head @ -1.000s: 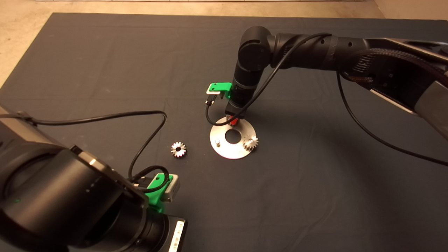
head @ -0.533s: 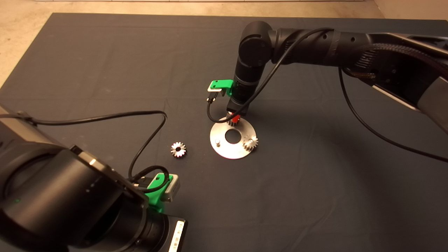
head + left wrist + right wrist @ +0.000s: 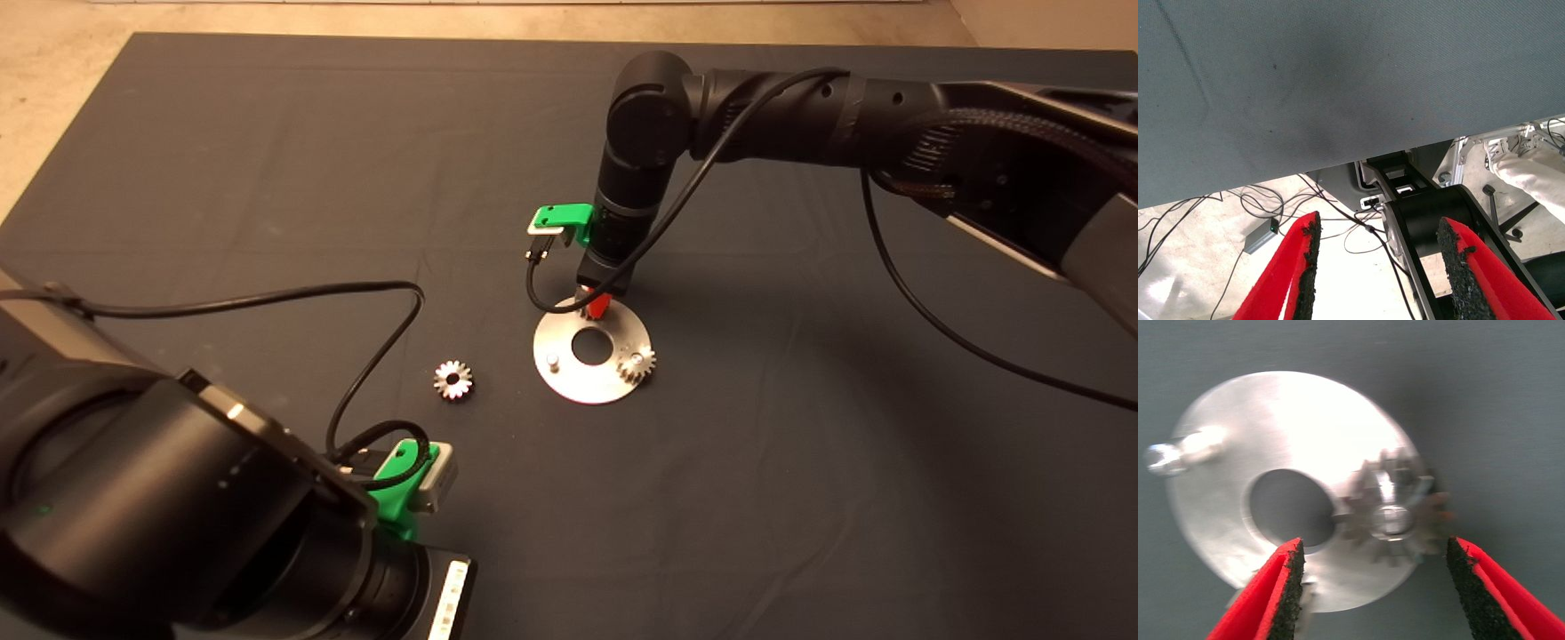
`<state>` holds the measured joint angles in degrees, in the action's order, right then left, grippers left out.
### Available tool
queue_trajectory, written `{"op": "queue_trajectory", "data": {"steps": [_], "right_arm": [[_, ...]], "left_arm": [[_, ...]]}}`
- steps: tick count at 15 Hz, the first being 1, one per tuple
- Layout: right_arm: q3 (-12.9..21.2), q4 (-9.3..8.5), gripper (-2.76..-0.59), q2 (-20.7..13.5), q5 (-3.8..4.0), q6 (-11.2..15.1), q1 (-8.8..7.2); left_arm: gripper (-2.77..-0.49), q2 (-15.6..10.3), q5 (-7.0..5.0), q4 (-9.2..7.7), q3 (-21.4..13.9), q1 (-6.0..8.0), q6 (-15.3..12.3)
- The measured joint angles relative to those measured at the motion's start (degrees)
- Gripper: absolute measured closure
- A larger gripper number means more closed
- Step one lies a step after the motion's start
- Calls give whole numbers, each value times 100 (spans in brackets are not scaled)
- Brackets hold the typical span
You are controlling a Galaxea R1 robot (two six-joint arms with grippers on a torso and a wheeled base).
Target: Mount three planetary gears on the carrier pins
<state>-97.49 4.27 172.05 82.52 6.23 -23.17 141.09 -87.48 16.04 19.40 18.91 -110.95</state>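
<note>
The silver carrier disc [image 3: 569, 378] lies mid-mat. One planetary gear [image 3: 637, 364] sits on its right pin. A second gear [image 3: 1395, 520] rests on the far pin, the pin's tip showing in its hole. My right gripper [image 3: 594, 307] hovers just over that gear, open, with a finger [image 3: 1281, 587] on each side and apart from it. One carrier pin [image 3: 553, 360] stands bare, also seen in the right wrist view [image 3: 1178, 453]. A third gear [image 3: 453, 380] lies loose on the mat left of the disc. The left gripper [image 3: 1381, 227] is parked open at the lower left.
The left arm's black cable [image 3: 373, 293] loops over the mat near the loose gear. The left wrist view shows the mat's edge [image 3: 1338, 160], floor cables and a person's leg [image 3: 1531, 173] beyond it.
The right gripper has lifted slightly from the far pin, leaving the gear on the disc. The loose gear, the other gear and the left arm have not moved.
</note>
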Motion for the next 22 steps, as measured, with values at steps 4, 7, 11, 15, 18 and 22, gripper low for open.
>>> {"op": "queue_trajectory", "data": {"steps": [4, 7, 11, 15, 18, 22], "right_arm": [[-6, -291, -180, -33, 11, -1, -319], [-9, -328, -190, -46, 220, 2, -430], [-2, -372, -205, -454, 458, 473, -658], [334, -383, -205, -1138, 494, 1547, -811], [1286, -421, -205, -1722, 472, 1844, -949], [2667, -400, -205, -2676, 457, 2462, -954]], "left_arm": [[-118, 2, 0, 0, 0, -2, 0], [-118, 2, 0, 0, 0, -2, 0], [-118, 0, 0, 2, 0, -2, 1], [-118, 1, 0, 2, 0, -1, 1], [-118, 0, -2, 2, 0, -2, 1], [-118, 6, 0, 2, 0, 0, 1]]}}
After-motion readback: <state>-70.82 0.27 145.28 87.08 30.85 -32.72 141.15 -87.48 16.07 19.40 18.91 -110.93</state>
